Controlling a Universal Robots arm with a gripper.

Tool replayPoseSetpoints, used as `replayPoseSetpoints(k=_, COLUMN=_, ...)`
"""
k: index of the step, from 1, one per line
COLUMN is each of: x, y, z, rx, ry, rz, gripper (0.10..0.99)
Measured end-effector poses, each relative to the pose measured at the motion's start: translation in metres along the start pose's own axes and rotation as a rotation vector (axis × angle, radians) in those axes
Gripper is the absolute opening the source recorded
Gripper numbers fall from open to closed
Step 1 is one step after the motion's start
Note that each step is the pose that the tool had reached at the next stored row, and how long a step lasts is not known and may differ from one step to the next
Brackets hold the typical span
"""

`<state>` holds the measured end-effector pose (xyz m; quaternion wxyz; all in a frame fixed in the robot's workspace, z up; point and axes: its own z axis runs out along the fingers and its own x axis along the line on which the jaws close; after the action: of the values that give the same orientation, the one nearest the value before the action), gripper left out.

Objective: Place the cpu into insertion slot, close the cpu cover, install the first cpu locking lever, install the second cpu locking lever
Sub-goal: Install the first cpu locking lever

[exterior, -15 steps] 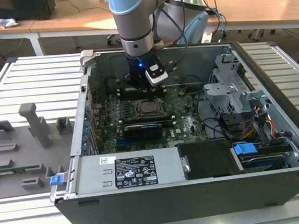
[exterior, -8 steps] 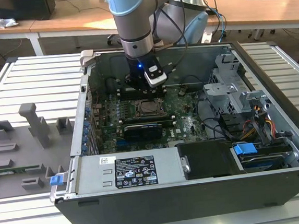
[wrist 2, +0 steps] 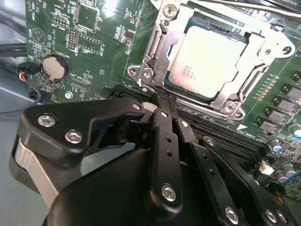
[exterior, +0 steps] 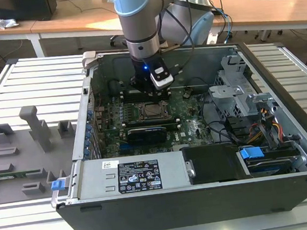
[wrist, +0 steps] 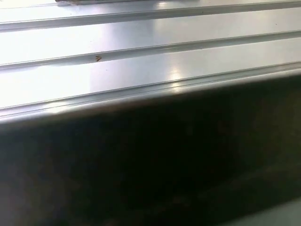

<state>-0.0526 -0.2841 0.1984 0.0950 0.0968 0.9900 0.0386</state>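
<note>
The cpu [wrist 2: 207,61] sits seated in the insertion slot [wrist 2: 136,71] on the green motherboard [wrist 2: 94,28], and the cpu cover [wrist 2: 263,49] lies flat over it — its silver frame rings the chip's pale top. The end effector [wrist 2: 157,101] hangs just beside one corner of the slot, its black fingers [wrist 2: 164,141] clenched together with nothing visible between them. In the exterior view the arm [exterior: 140,19] reaches down into the open computer case [exterior: 151,212] — the case rests on the ridged metal table [exterior: 27,83].
</note>
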Motion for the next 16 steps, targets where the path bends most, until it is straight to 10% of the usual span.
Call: replayPoseSetpoints(k=16, x=-0.001, y=0.0001, z=-0.0042, rx=-0.005, ry=0.001, rz=0.001, gripper=0.106)
